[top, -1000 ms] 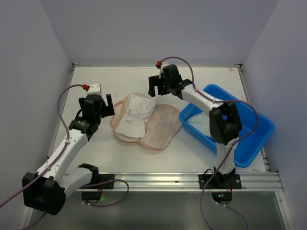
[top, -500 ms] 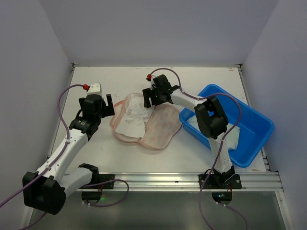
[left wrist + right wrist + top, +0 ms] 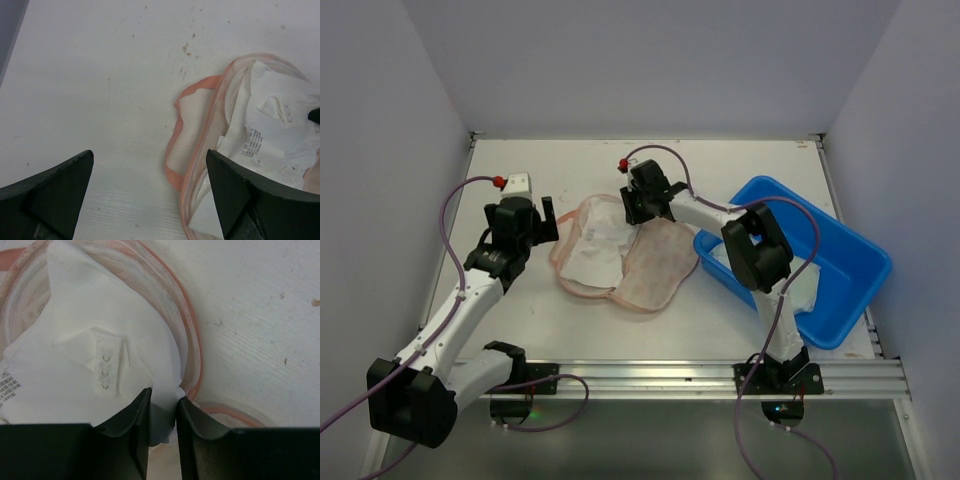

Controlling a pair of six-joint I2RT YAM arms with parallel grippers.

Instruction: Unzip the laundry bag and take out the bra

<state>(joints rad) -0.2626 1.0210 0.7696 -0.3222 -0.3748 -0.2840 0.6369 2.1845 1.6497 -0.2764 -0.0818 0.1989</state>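
The laundry bag (image 3: pixel 660 265) lies unzipped and spread flat mid-table, its pale pink mesh lining up. The white bra (image 3: pixel 600 240) rests in its left half, with a hook strip and a care label showing in the wrist views. My right gripper (image 3: pixel 633 212) is down at the bag's far edge. In the right wrist view its fingers (image 3: pixel 164 395) are pinched on a fold of the bra (image 3: pixel 75 340), just inside the bag rim (image 3: pixel 187 340). My left gripper (image 3: pixel 149 155) hangs open above the bag's left rim (image 3: pixel 215 115), beside the bra (image 3: pixel 270 115), and holds nothing.
A blue plastic tub (image 3: pixel 860 270) stands at the right with white cloth (image 3: pixel 740 262) in it. The right arm reaches across from the tub side. White walls close in the table on three sides.
My right gripper moved left and down from above the table onto the bag's far edge, and its jaws closed on the bra fabric. The left arm stayed still.
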